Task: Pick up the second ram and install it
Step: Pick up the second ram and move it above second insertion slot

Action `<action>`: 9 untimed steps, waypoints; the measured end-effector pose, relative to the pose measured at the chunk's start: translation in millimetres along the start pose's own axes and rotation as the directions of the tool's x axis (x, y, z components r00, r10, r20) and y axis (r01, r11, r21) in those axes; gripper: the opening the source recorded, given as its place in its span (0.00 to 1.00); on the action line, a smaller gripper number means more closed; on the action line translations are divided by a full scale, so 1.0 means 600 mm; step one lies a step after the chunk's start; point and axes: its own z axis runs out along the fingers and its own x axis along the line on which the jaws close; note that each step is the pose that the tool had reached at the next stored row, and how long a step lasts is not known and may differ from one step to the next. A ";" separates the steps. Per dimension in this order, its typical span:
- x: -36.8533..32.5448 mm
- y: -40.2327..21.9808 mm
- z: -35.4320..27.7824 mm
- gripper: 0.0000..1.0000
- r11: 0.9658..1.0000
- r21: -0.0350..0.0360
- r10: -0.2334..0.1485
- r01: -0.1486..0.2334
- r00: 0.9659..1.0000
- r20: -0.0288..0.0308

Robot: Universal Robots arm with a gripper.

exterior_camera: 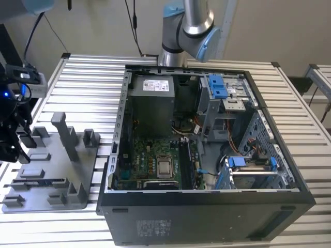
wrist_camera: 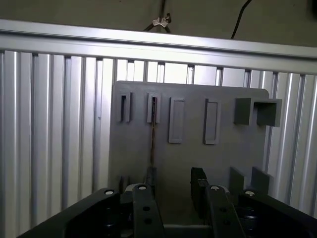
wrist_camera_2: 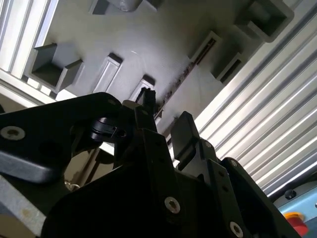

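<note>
Since my gripper (wrist_camera: 173,186) hangs empty, jaws apart, one jaw in line with the second ram (wrist_camera: 152,139), I reckon a descent could crush its top edge.

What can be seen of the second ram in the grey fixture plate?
The second ram shows edge-on as a thin, dark, brownish strip, standing on its long edge in a narrow slot of the grey fixture plate. It looks straight and upright. The open gripper hovers near one end; whether it touches cannot be told.
</note>
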 end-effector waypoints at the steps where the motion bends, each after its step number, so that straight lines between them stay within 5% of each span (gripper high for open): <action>1: 0.000 0.000 0.003 0.42 1.000 0.000 0.000 0.000 1.000 0.000; 9: 0.003 0.002 0.024 0.42 1.000 0.000 0.000 0.000 1.000 0.000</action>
